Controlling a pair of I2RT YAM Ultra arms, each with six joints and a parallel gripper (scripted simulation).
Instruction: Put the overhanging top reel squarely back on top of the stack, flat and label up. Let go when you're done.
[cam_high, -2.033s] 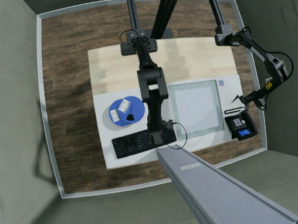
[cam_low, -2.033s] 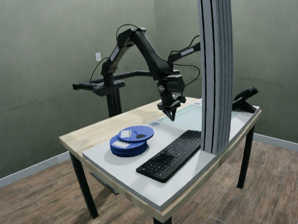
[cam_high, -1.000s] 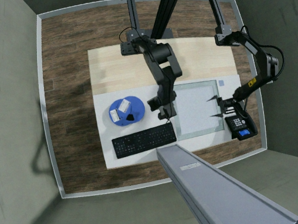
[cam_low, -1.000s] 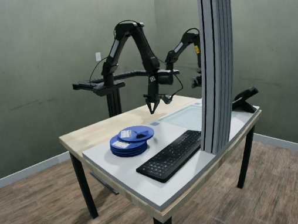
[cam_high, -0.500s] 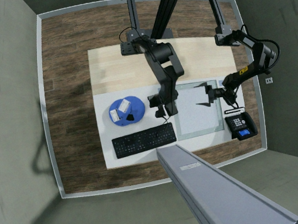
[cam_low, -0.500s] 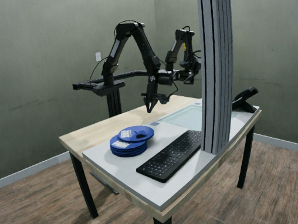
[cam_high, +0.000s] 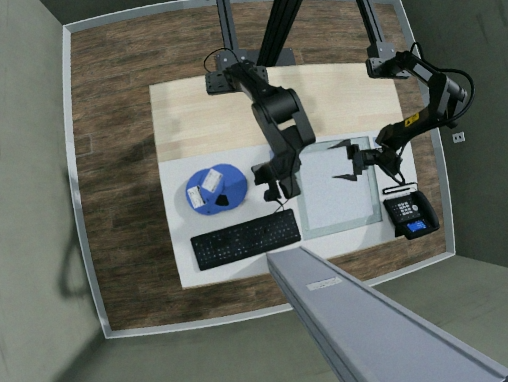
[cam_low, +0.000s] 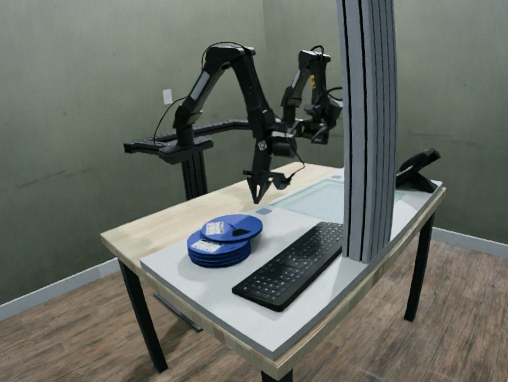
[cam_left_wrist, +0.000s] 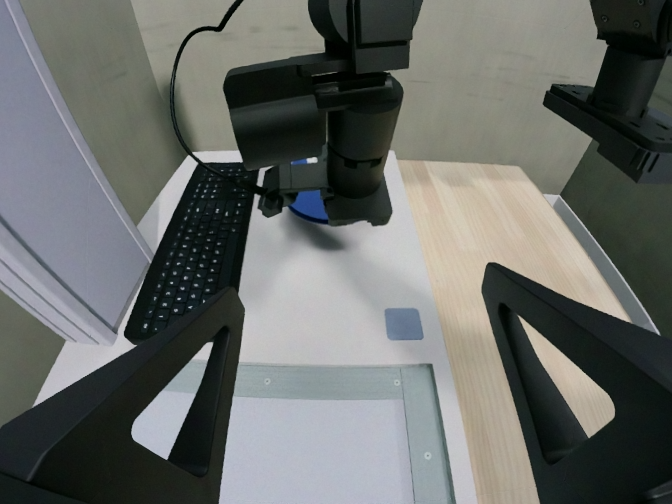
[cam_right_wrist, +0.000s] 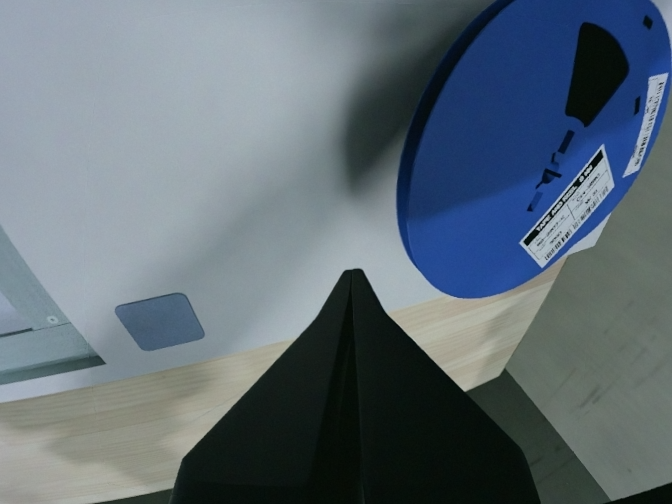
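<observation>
my right gripper (cam_high: 262, 174) (cam_low: 257, 200) (cam_left_wrist: 348, 222) (cam_right_wrist: 354, 281), shut on nothing, is nearer; the top reel (cam_high: 234, 184) (cam_low: 245, 225) (cam_left_wrist: 310, 206) (cam_right_wrist: 461, 189) overhangs the stack (cam_high: 191, 182) (cam_low: 220, 259) (cam_right_wrist: 654, 48) toward it. my left gripper (cam_high: 340, 161) (cam_low: 320, 137) (cam_left_wrist: 357, 287) stands wide, farther off.

The round flat top reel (cam_high: 231, 181) (cam_low: 240, 225) (cam_right_wrist: 477, 162) is saturated blue, its label white with a black band and black print. The rectangular plastic keyboard (cam_high: 245, 239) (cam_low: 292, 265) (cam_left_wrist: 208, 227) is black, dotted with pale key legends. The rectangular wooden worktop (cam_high: 200, 125) (cam_low: 150, 225) (cam_left_wrist: 466, 217) (cam_right_wrist: 260, 374) shows pale, cream-beige grain.

Office-like workstation, black keyboard (cam_high: 246, 239) (cam_low: 292, 265) (cam_left_wrist: 203, 238), desk phone (cam_high: 411, 215) (cam_low: 419, 170), wall outlet (cam_high: 458, 137), wood-look floor (cam_high: 117, 200) (cam_low: 450, 310)
</observation>
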